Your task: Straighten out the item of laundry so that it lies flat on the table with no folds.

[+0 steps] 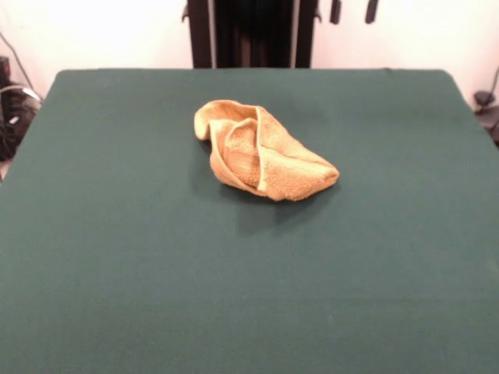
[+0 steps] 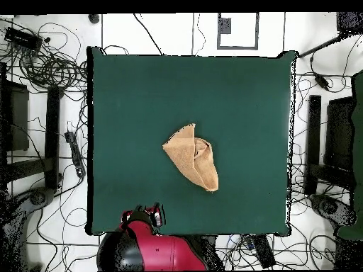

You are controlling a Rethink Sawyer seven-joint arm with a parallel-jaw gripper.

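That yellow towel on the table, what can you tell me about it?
The towel is a small golden yellow-orange terry cloth with a paler hemmed edge. It lies crumpled and folded over itself into a rough wedge, one edge curling up. It sits near the middle of the green table, resting on the cloth top only; nothing else touches it.

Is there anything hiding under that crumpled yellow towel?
Only the green table shows around the towel. The towel is folded over itself, so its inner layers and the patch of table beneath are covered; whether anything lies there cannot be seen.
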